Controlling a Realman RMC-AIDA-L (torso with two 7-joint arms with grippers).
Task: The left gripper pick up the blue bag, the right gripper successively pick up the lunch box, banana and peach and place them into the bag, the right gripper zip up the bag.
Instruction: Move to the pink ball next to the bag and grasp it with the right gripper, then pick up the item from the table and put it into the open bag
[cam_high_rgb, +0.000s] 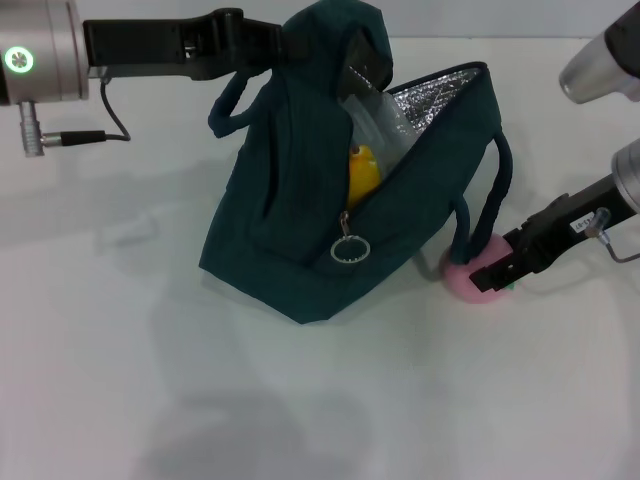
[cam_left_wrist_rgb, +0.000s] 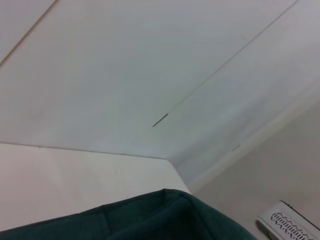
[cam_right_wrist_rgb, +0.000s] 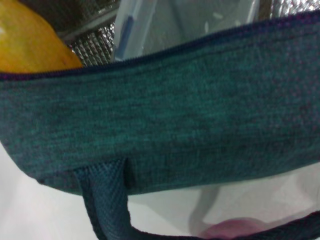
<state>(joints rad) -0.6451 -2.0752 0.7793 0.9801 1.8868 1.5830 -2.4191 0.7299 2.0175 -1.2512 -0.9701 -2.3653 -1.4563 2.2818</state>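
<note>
The blue bag (cam_high_rgb: 280, 220) stands open on the white table, its top corner pulled up by my left gripper (cam_high_rgb: 285, 40), which is shut on the fabric. Inside, against the silver lining, are the yellow banana (cam_high_rgb: 362, 170) and the clear lunch box (cam_high_rgb: 375, 120). The pink peach (cam_high_rgb: 462, 280) lies on the table by the bag's right end, under a handle loop. My right gripper (cam_high_rgb: 492, 272) is shut on it. The right wrist view shows the bag wall (cam_right_wrist_rgb: 175, 115), banana (cam_right_wrist_rgb: 30, 45), lunch box (cam_right_wrist_rgb: 165, 25) and peach (cam_right_wrist_rgb: 230, 231). The bag's rim (cam_left_wrist_rgb: 150, 217) shows in the left wrist view.
A metal ring zipper pull (cam_high_rgb: 350, 248) hangs at the near end of the bag's opening. A dark handle strap (cam_high_rgb: 500, 190) loops down the bag's right side, close to my right gripper. The white table (cam_high_rgb: 150, 380) stretches out in front of and left of the bag.
</note>
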